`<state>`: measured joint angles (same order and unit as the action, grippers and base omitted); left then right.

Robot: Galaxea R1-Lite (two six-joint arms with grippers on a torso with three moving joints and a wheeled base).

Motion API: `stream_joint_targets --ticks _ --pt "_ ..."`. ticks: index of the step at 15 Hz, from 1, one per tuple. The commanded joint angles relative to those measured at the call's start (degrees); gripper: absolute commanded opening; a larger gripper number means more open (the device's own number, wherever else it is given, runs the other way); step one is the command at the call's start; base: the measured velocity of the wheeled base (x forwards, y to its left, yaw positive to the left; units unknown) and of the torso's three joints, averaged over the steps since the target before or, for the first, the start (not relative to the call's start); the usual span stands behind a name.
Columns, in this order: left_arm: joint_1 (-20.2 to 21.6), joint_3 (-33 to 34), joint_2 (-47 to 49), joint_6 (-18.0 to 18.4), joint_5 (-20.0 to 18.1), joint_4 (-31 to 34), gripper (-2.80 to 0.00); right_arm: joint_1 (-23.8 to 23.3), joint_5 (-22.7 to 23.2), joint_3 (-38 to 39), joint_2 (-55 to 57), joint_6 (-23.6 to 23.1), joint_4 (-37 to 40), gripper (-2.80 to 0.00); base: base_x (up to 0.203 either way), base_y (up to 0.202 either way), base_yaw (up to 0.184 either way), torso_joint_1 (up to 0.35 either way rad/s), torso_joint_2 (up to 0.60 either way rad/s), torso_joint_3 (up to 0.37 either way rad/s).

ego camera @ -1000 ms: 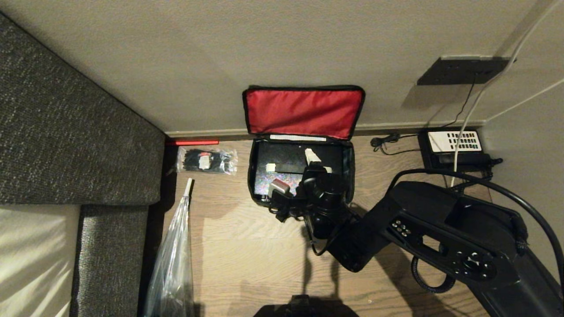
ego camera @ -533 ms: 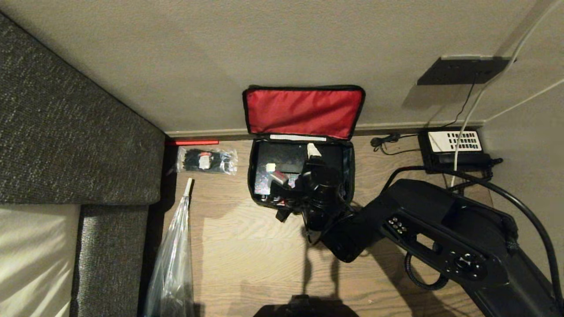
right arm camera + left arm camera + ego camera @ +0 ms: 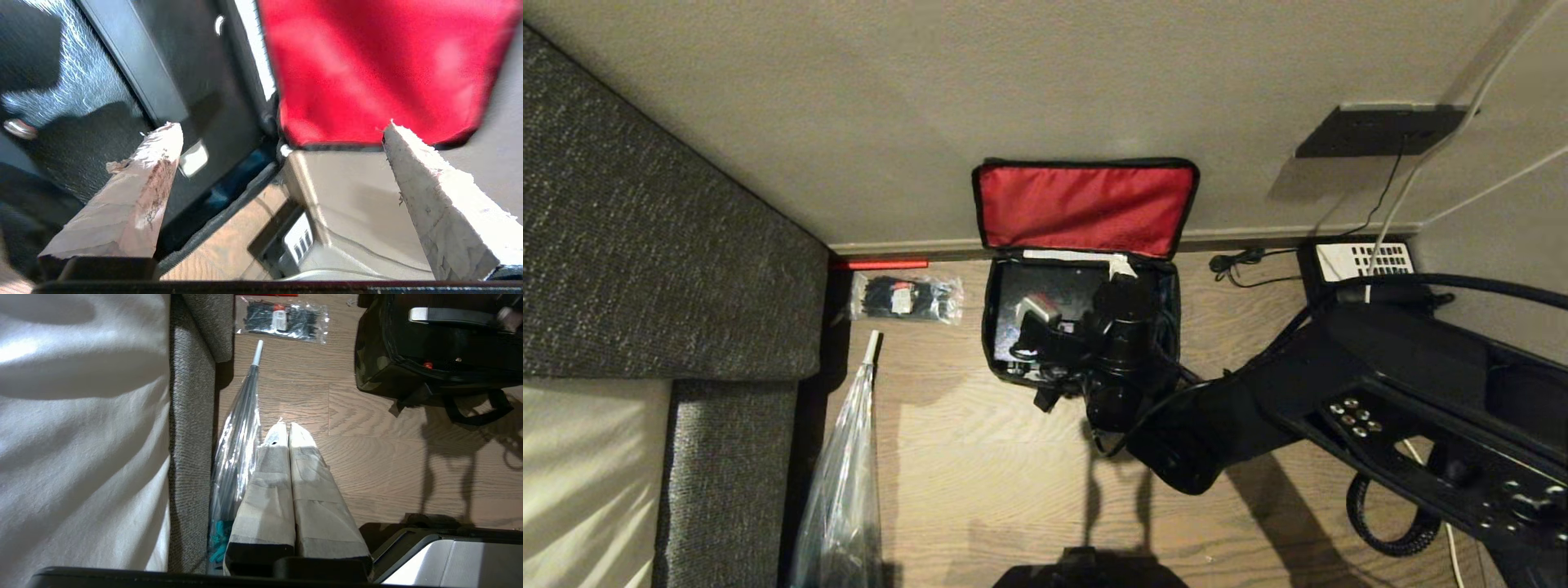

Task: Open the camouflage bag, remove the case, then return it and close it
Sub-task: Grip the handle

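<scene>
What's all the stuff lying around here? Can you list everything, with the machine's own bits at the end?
Soft camouflage bag with red lid lining: one, open, on the floor against the wall.
Black rigid case with a shiny sticker: one, inside the bag.
Clear packet of black ties: one, on the floor beside the bag.
Clear folded umbrella with a white tip: one, along the sofa.
Grey fabric sofa: one, at the scene's left.
Black telephone with white keypad: one, on the floor by the wall, partly behind the arm.
Black wall socket plate: one, on the wall above the telephone.
Wooden floor: light brown.
Right claw: black arm, taped fingers open, over the open bag.
Left claw: taped fingers shut, parked above the floor near the umbrella.
</scene>
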<state>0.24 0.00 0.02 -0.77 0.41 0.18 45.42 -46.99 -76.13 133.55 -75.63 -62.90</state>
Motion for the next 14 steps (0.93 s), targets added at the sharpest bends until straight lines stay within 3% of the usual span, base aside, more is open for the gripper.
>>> stream_joint_targets --ticks 1,14 --pt "0.02 0.18 -0.11 -0.02 0.02 -0.01 -2.80 1.43 -0.68 2.91 -3.47 -0.40 -0.84 0.00 0.000 0.000 0.000 0.000 0.00 0.000" --pt "0.02 0.18 -0.02 0.33 0.02 0.17 -2.80 4.17 -1.78 7.31 -5.34 -0.44 -2.89 0.00 0.000 0.000 0.000 0.000 0.00 0.000"
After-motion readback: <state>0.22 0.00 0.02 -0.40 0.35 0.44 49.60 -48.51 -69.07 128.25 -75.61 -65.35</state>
